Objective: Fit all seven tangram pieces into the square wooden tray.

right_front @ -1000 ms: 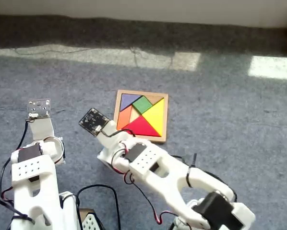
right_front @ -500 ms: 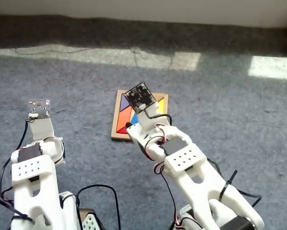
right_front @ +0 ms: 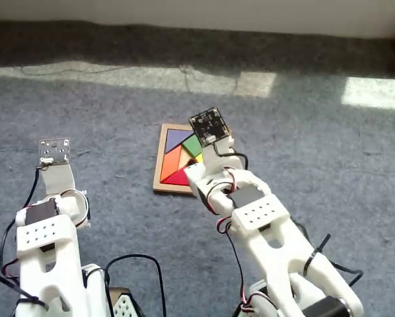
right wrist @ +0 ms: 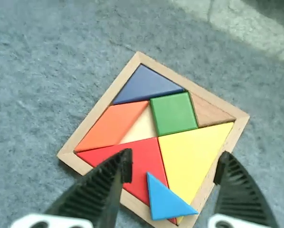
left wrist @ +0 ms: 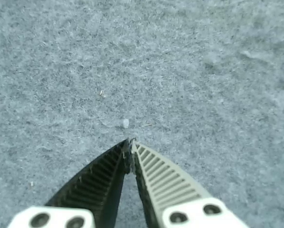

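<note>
"Swinging across like that, did the right arm bring anything with it?"

"Looks so. Start close in, though. The left pincer (left wrist: 131,145) is clenched on nothing, tips together over bare grey desk (left wrist: 189,71), same spot as a second ago. The right arm was off to the side of the tray then. Now it hangs over it, and the right pincer (right wrist: 175,165) is spread wide, released."

"And the piece?"

"A small blue triangle (right wrist: 165,202) lies between the jaws, nearer the wrist than the tips, touching neither finger. It sits on top of the red triangle (right wrist: 144,159) and laps the yellow triangle (right wrist: 194,152), by the rim of the wooden tray (right wrist: 103,105) closest to the wrist. A second ago I saw no light blue on the tray at all, so I'd say it was just dropped there."

"So not fitted."

"Not yet, by my reckoning. It's riding on other pieces, not down in a slot. Beyond the tips come the orange piece (right wrist: 113,126) and the green square (right wrist: 174,113), with a pale triangle (right wrist: 143,129) wedged between them and a brown triangle (right wrist: 209,113) on the green's other side. Farthest out is the dark blue triangle (right wrist: 146,85), in the far corner."

"Are those two gaps?"

"Can't tell whether either is bare tray floor or a plain piece. If one's a gap, the blue wants lifting again and turning into it."
</note>
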{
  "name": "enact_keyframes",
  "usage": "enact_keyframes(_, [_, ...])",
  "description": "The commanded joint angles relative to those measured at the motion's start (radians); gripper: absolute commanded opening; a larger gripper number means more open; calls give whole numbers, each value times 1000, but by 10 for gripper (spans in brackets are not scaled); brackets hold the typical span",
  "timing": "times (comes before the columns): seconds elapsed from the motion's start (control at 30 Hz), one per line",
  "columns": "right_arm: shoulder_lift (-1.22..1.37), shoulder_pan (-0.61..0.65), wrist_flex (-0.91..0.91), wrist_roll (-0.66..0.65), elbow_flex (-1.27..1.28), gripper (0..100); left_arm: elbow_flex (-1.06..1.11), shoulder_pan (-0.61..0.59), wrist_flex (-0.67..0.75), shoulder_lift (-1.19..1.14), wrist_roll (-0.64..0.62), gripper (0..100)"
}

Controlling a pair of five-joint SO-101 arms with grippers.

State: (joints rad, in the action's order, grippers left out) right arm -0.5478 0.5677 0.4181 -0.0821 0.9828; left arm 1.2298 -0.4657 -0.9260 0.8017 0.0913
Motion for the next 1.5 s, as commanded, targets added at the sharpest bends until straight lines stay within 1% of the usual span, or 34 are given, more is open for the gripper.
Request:
enact_keyframes(0.0, [-133, -45, 62, 11, 5, 193, -7, -2, 14, 16, -5, 35])
enact_keyframes(0.1, [-188, -93, 125, 11, 5, 80, -7, -2, 14, 16, 3, 35])
enact_keyframes(0.2, [-196, -156, 166, 11, 5, 2, -5, -2, 14, 16, 26, 35])
enact_keyframes(0.3, [-180, -200, 168, 11, 4, 7, -5, -2, 14, 16, 26, 35])
enact_keyframes(0.47, [-68, -202, 182, 9, -44, 7, -5, -2, 14, 16, 26, 35])
enact_keyframes(0.53, [4, -202, 232, -17, -97, 6, -5, -2, 14, 16, 28, 35])
enact_keyframes(0.63, [125, -199, 363, -77, -205, 6, -5, -2, 15, 15, 28, 35])
enact_keyframes(0.73, [240, -199, 475, -87, -328, 6, -5, -2, 15, 15, 28, 35])
enact_keyframes(0.8, [305, -199, 512, -87, -389, 6, -5, -2, 15, 15, 28, 35])
enact_keyframes(1.17, [570, -199, 521, -87, -561, 6, -5, -2, 15, 15, 28, 35])
enact_keyframes(1.47, [748, -199, 519, -81, -765, 6, -5, -2, 15, 15, 29, 35])
